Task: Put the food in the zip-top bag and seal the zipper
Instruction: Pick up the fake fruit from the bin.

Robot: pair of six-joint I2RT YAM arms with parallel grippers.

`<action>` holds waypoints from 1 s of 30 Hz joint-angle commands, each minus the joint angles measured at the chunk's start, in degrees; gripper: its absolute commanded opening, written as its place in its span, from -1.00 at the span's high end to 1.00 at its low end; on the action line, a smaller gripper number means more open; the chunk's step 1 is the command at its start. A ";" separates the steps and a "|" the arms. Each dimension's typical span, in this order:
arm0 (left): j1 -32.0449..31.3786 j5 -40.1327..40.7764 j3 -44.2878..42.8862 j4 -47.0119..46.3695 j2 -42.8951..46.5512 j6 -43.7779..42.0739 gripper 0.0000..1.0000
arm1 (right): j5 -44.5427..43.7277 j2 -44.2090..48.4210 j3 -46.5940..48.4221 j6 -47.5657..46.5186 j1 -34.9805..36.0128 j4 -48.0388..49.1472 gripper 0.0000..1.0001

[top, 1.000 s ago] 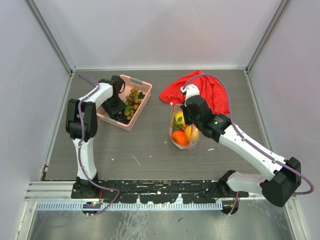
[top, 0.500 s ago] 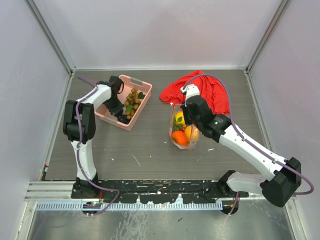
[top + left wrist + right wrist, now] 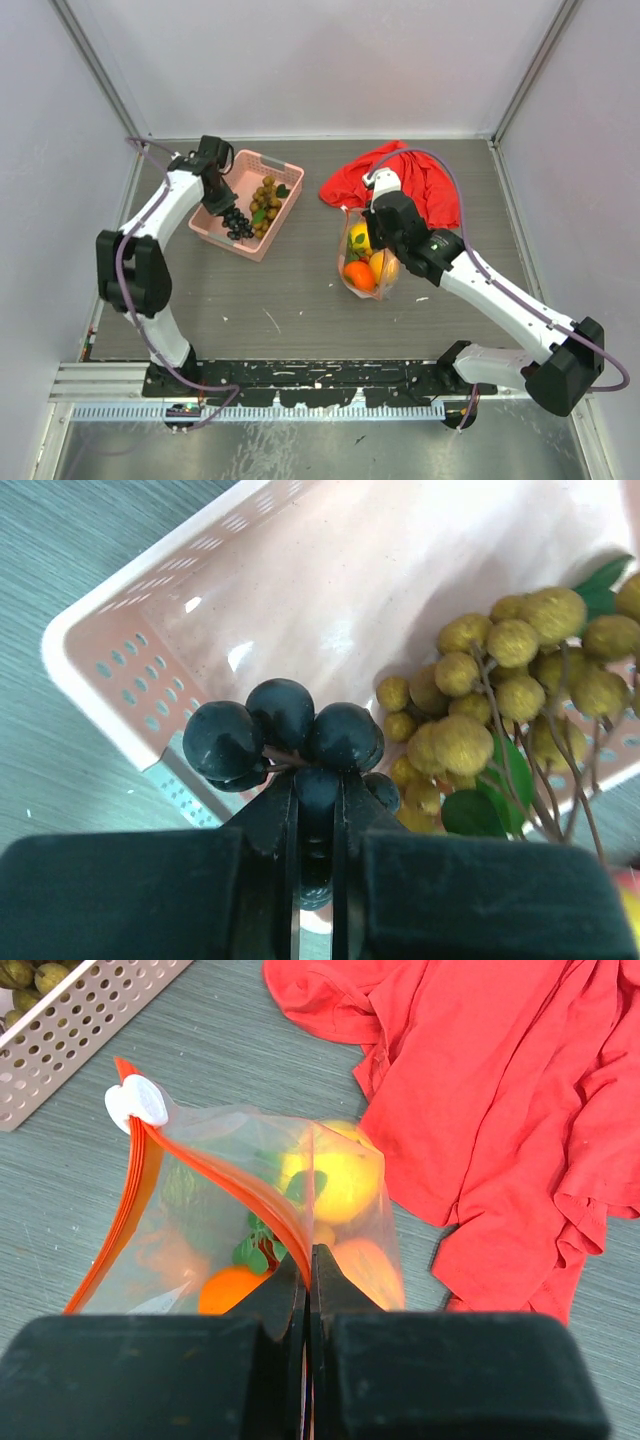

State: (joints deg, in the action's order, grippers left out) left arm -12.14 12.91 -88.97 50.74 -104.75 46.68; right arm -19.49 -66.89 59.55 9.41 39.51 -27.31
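My left gripper (image 3: pixel 315 800) is shut on a small cluster of dark round berries (image 3: pixel 280 735), held over the near corner of the pink basket (image 3: pixel 110 640). The golden-brown berry bunch (image 3: pixel 520 680) lies in the basket beside it. In the top view the left gripper (image 3: pixel 229 209) hangs over the basket (image 3: pixel 283 171). My right gripper (image 3: pixel 311 1255) is shut on the mouth edge of the clear zip-top bag (image 3: pixel 200 1220), pinching the orange-red zipper (image 3: pixel 215 1175). The mouth gapes open. Inside sit an orange (image 3: pixel 228 1288) and yellow fruit (image 3: pixel 340 1175).
A red cloth (image 3: pixel 400 175) lies crumpled behind the bag (image 3: pixel 368 262), right of the basket. A white slider (image 3: pixel 137 1102) sits at the far end of the zipper strip. Grey walls close in the table on three sides.
The left gripper has shut on the dark berries. The left arm's elbow has swung out to the left and its wrist has drawn back. The right arm and bag have not moved.
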 commanded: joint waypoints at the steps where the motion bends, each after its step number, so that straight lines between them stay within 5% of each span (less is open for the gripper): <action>1: -0.63 1.51 3.71 -6.48 9.78 -4.14 1.00 | -0.17 2.63 0.80 0.96 -0.32 2.60 0.96; 18: -2.88 -10.42 16.01 -20.07 35.26 -11.13 0.97 | 3.48 2.73 3.60 2.11 -0.25 2.33 0.96; 30: -16.04 -12.13 20.27 -27.41 45.80 -10.55 0.96 | 4.75 2.51 4.59 2.81 -0.31 2.49 0.96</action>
State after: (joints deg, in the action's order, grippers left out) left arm -24.56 2.11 -69.56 30.35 -61.54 36.32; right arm -15.66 -65.87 60.69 11.14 39.48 -27.49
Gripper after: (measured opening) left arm 0.076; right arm 0.056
